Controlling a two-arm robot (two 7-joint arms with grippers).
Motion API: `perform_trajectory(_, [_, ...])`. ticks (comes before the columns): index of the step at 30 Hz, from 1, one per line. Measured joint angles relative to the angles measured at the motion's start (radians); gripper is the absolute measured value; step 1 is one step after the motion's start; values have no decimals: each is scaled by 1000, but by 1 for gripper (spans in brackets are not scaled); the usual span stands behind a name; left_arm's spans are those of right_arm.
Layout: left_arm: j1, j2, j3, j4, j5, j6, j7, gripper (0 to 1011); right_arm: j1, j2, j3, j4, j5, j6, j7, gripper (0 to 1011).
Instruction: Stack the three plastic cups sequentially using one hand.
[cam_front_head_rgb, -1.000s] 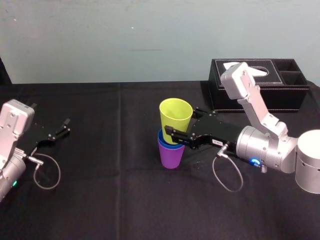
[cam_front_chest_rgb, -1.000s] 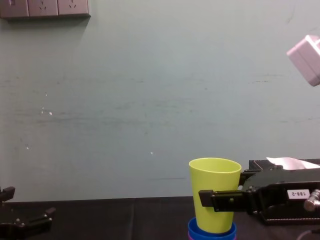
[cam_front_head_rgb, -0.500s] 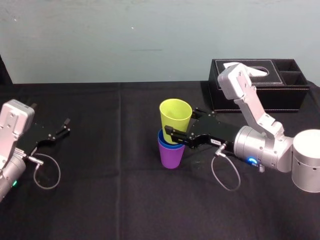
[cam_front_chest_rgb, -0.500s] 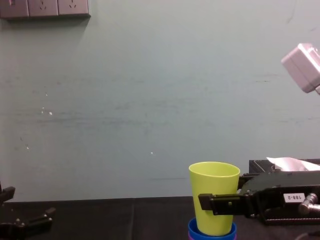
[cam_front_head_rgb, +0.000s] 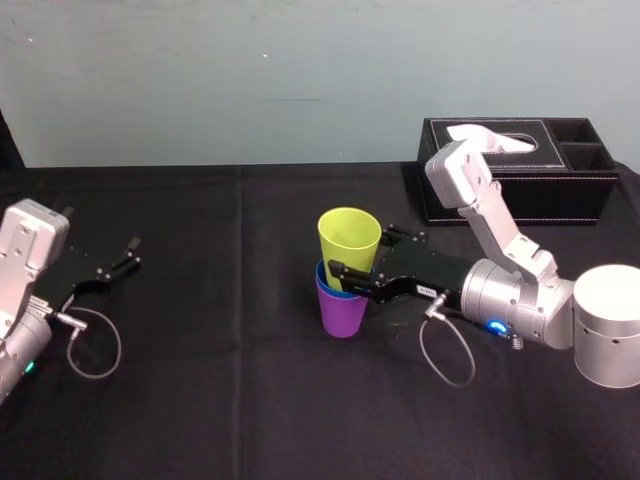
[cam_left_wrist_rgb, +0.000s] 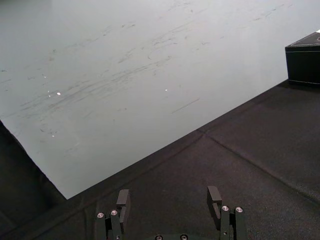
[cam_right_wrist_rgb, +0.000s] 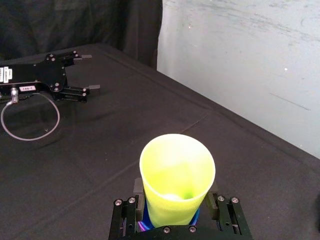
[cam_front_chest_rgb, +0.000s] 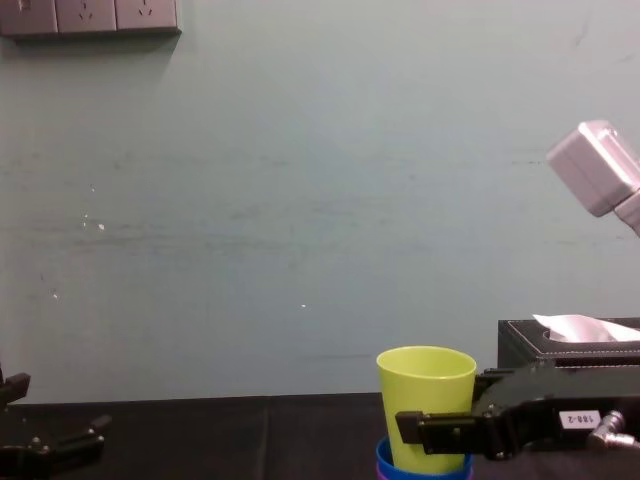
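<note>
My right gripper (cam_front_head_rgb: 360, 256), black with a small white label, is shut on the yellow-green cup (cam_front_head_rgb: 349, 236), one finger on each side of its lower wall. The cup stands upright with its base inside the blue cup (cam_front_head_rgb: 324, 278), which is nested in the purple cup (cam_front_head_rgb: 341, 312) on the black table. From the right wrist, the yellow-green cup (cam_right_wrist_rgb: 177, 175) sits between the fingers (cam_right_wrist_rgb: 125, 212) with a blue rim under it. In the chest view the yellow-green cup (cam_front_chest_rgb: 425, 385) rises out of the blue rim (cam_front_chest_rgb: 385, 462). My left gripper (cam_front_head_rgb: 122, 255) rests open at the far left.
A black tissue box (cam_front_head_rgb: 520, 170) with a white tissue stands at the back right, behind my right arm. The black cloth (cam_front_head_rgb: 230, 380) covers the table to a pale wall. A grey cable loop (cam_front_head_rgb: 95, 345) lies beside my left arm.
My right gripper has come down with the yellow-green cup, which now sits deeper in the blue cup. The left arm has not moved.
</note>
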Motion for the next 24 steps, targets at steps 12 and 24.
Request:
perform_trajectory(12, [0,0,0,0,0,0,0,1011,-2,-4,-4,7,-7,-6,7,723])
perform_trajectory(24, [0,0,0,0,0,0,0,1011,-2,-3,-4,6,-6,-6,7,947])
